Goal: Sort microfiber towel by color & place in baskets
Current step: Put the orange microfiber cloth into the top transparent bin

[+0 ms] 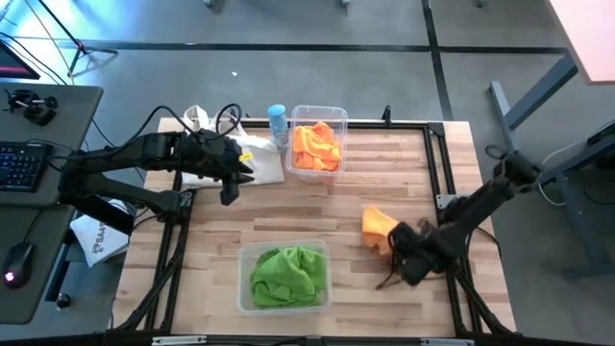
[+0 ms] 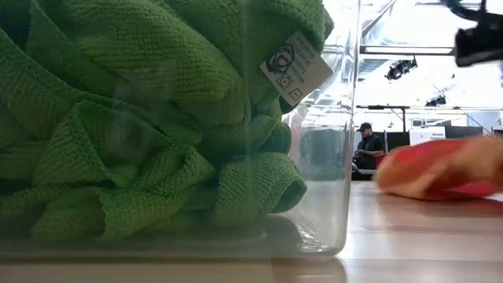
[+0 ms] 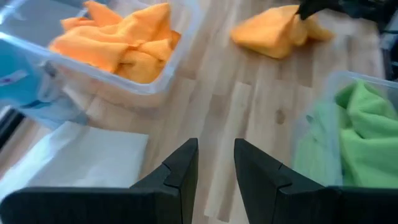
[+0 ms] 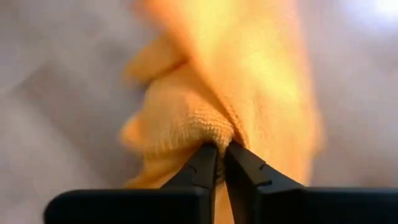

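- The right claw (image 4: 219,163) is pinched shut on a fold of a loose bright orange microfiber towel (image 1: 378,226), which lies crumpled on the right half of the light wooden butcher-block table (image 1: 404,163). Gripping a raised fold looks meant to let the floppy cloth be lifted clear in one piece.
- The left claw (image 3: 216,168) hangs over the table's left side with its fingers narrowly parted and nothing between them; it seems to be waiting.
- A clear rectangular plastic basket (image 1: 317,120) at the far middle edge holds other orange towels (image 1: 317,146), so this is probably where the gripped cloth belongs.
- A second clear plastic basket (image 1: 242,288) at the near middle edge is filled with bright green towels (image 1: 286,274); keeping the two well apart keeps the colours separate.
- A white canvas tote bag (image 1: 259,159) lies flat beneath the left arm, with a pale blue bottle (image 1: 278,123) just beside the orange basket.
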You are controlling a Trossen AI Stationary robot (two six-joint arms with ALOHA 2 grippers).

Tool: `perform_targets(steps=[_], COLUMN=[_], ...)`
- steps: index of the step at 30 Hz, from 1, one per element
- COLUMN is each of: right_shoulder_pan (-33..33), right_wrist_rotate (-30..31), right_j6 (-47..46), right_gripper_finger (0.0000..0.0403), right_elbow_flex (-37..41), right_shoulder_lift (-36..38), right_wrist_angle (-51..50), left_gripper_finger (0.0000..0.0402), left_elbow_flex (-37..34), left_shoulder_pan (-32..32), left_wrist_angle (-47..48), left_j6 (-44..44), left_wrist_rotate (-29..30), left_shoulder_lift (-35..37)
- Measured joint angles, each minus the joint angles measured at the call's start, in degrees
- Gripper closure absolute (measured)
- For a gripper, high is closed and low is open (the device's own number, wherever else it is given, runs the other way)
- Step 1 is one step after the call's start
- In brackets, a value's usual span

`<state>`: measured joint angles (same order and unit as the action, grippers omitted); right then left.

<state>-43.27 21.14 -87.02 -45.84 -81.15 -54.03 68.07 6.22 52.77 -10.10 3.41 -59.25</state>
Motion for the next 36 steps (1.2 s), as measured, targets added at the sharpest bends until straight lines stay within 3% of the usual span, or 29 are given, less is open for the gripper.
perform_targets(steps=[3, 10, 14, 17, 21, 25, 30, 36], right_shoulder_pan=[3.64, 13.83, 21.1, 27.18, 34.03, 40.16, 47.39, 56.32], right_wrist_rotate=[6.87, 21.33, 19.88, 15.47, 13.5, 10.77, 2.64, -9.51], right_j6=[5.34, 22.07, 35.69, 47.42, 59.88, 69.91, 80.86, 89.82], right_gripper_finger=[0.0396, 0.04, 0.0401, 0.0402, 0.0402, 0.0402, 0.0402, 0.0403], right_elbow_flex=[0.62, 1.0, 0.74, -1.54, -7.42, -16.48, -28.15, -38.52], right_shoulder_lift=[6.47, 24.86, 34.55, 37.56, 35.67, 29.29, 17.91, 3.82], right_wrist_angle=[-6.57, -5.01, 2.76, 8.68, 14.0, 15.75, 15.73, 15.7], left_gripper_finger=[0.0309, 0.0309, 0.0309, 0.0309, 0.0309, 0.0309, 0.0309, 0.0309], left_elbow_flex=[0.0, -0.04, -0.04, -0.04, -0.04, -0.85, -6.15, -13.47], left_shoulder_pan=[0.02, 0.02, 0.07, 0.09, 0.07, 0.13, 1.3, 2.14], left_wrist_angle=[0.0, -0.2, -0.24, -0.33, -0.69, -5.15, -13.0, -14.11], left_j6=[-0.78, 1.71, 1.23, 2.69, 8.49, 11.4, 13.67, 11.03], left_wrist_rotate=[3.04, 6.15, 6.13, 5.88, 5.85, 6.25, 6.37, 6.21], left_shoulder_lift=[0.0, -1.22, -2.92, -4.27, -5.29, -5.02, -1.82, 4.71])
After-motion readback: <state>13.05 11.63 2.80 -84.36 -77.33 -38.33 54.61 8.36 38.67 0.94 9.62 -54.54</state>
